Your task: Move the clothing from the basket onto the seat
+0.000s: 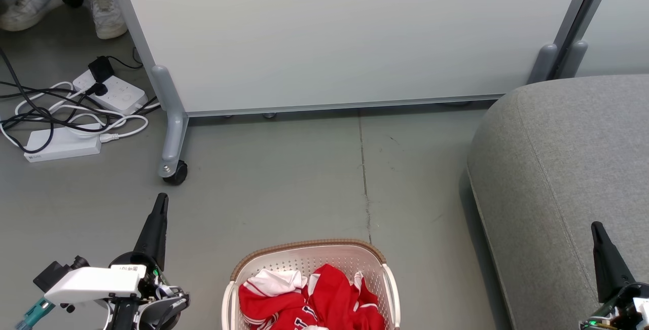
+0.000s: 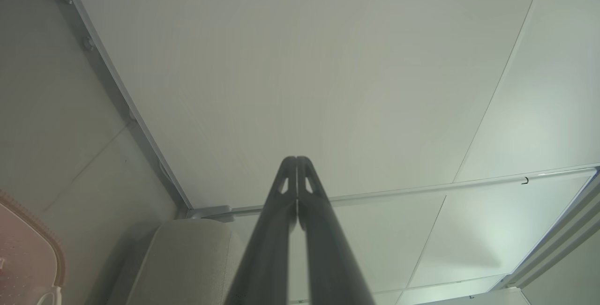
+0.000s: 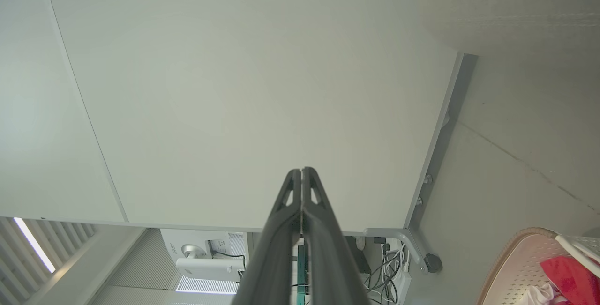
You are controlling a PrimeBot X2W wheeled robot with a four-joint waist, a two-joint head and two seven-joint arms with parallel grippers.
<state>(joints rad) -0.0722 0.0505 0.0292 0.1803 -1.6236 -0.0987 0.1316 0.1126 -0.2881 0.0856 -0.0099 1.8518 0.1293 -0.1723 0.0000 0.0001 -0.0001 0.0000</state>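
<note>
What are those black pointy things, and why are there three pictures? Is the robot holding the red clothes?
It is a robot with two arms. The big picture comes from its head, looking down. The black points are its tools: the left tool and the right tool. The other two pictures come from little cameras on each wrist, looking along the pinched-together fingers. Both tools are shut and hold nothing. The bright-red jersey clothes with white trim lie in the cream-white holed plastic basket with a brown rim on the floor. The big grey fabric seat cushion waits on the right, before a pale wheeled partition panel.
</note>
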